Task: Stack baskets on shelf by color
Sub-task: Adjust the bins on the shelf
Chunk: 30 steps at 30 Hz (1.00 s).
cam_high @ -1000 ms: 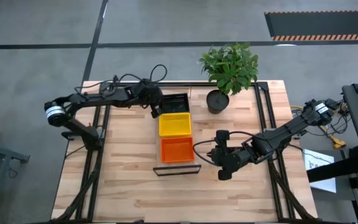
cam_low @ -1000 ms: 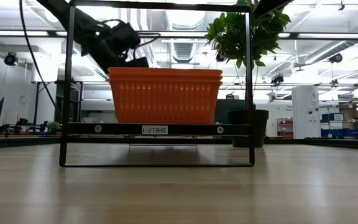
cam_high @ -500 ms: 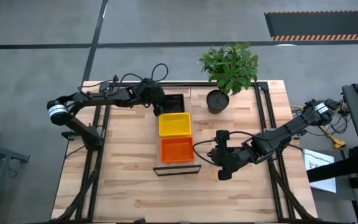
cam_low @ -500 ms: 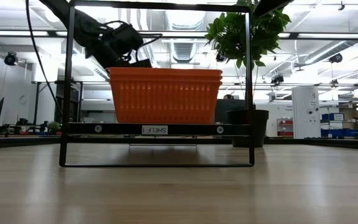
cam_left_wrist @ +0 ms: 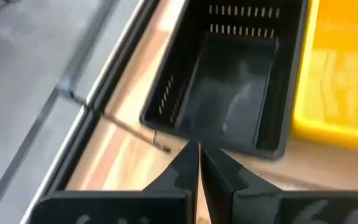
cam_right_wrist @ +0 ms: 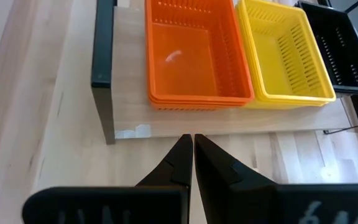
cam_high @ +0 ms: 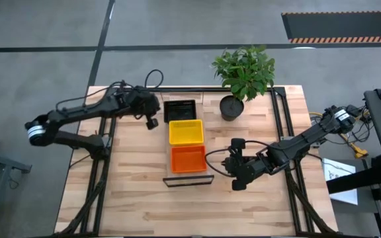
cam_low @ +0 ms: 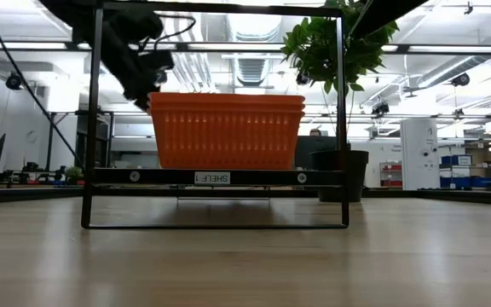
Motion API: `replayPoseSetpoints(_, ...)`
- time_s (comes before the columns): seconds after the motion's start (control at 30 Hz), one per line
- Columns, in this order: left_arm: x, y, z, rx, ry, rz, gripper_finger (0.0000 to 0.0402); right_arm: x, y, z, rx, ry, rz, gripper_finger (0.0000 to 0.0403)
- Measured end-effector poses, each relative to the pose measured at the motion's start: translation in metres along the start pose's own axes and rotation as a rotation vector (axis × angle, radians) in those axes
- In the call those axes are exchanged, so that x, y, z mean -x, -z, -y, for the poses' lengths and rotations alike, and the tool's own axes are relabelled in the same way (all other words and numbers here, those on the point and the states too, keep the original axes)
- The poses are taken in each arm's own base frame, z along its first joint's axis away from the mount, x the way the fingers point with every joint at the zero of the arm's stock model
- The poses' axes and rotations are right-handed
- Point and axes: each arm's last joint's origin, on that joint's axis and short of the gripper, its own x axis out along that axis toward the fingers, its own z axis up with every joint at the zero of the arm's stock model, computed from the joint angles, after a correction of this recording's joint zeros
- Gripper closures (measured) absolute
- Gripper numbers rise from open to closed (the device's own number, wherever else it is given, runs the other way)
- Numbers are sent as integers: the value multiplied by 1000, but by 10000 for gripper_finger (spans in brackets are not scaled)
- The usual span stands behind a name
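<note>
On the shelf point(cam_high: 188, 177) three baskets stand in a row: black point(cam_high: 181, 110) at the far end, yellow point(cam_high: 186, 131) in the middle, red-orange point(cam_high: 188, 158) at the near end. In the low view the red-orange one point(cam_low: 227, 128) shows two rims, one above the other. My left gripper point(cam_high: 153, 121) hangs shut above the table, just left of the black basket point(cam_left_wrist: 229, 93), touching nothing. My right gripper point(cam_high: 227, 165) hovers shut to the right of the shelf, pointing at the red-orange basket point(cam_right_wrist: 194, 53), with nothing between its fingers.
A potted plant point(cam_high: 243, 73) stands at the table's far edge, right of the black basket. The shelf's black metal frame point(cam_right_wrist: 102, 62) rises at its near end. Bare wooden tabletop point(cam_high: 131, 185) lies left of and in front of the shelf.
My left gripper, still shut, has drawn back from the left rim of the black and yellow baskets toward the table's left edge and has risen a little. The baskets stand as before. My right arm has kept still.
</note>
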Motion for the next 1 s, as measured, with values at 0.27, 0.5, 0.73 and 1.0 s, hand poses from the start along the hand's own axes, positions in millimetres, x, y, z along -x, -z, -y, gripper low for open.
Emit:
replayPoseSetpoints(0.27,-28,26,7,17,-32,-56,402,-1,2,0,-30,3,-6,394)
replayPoseSetpoints(0.5,-57,22,9,21,-30,-66,402,-1,1,0,-32,2,-3,394)
replayPoseSetpoints(0.73,-69,16,9,22,-30,-60,402,-1,1,0,-33,2,-3,394)
replayPoseSetpoints(1.0,-67,15,10,63,36,-36,402,-1,1,0,-32,2,-3,394)
